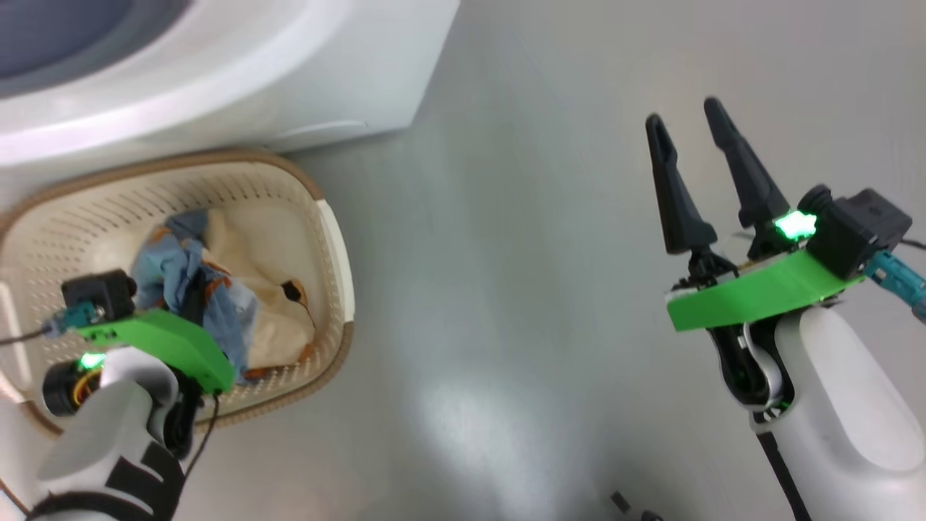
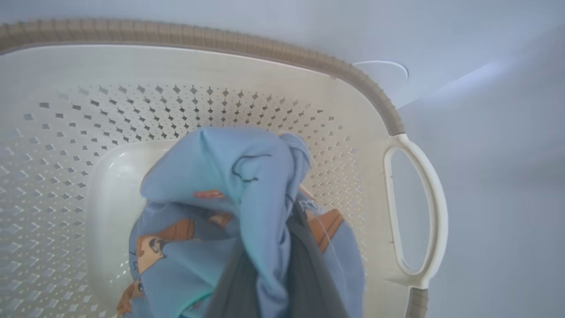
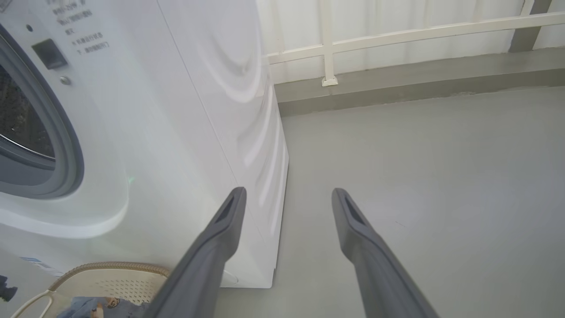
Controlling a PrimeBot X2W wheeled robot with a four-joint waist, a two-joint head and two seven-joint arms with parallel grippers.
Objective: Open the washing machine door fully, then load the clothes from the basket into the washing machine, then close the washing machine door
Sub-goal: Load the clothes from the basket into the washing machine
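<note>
The light blue clothes (image 2: 229, 185) sit pinched in the closed left gripper (image 2: 287, 238) inside the basket (image 1: 329, 239), with a cream-white piece (image 1: 268, 289) just beside it, the washing machine (image 3: 176, 110) mouth stands uncovered beyond, and the right gripper (image 3: 288, 194) hangs spread and empty, so loading seems barely begun and door-closing is left.

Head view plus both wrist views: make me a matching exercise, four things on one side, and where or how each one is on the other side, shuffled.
Things:
1. left gripper
2. right gripper
3. basket
4. washing machine

States:
A. white, with a grey gasket ring in view
B. jaws shut on the blue clothes
C. on the floor in front of the machine, cloth inside
D. jaws apart, above the grey floor

Pairs: 1-B, 2-D, 3-C, 4-A.
</note>
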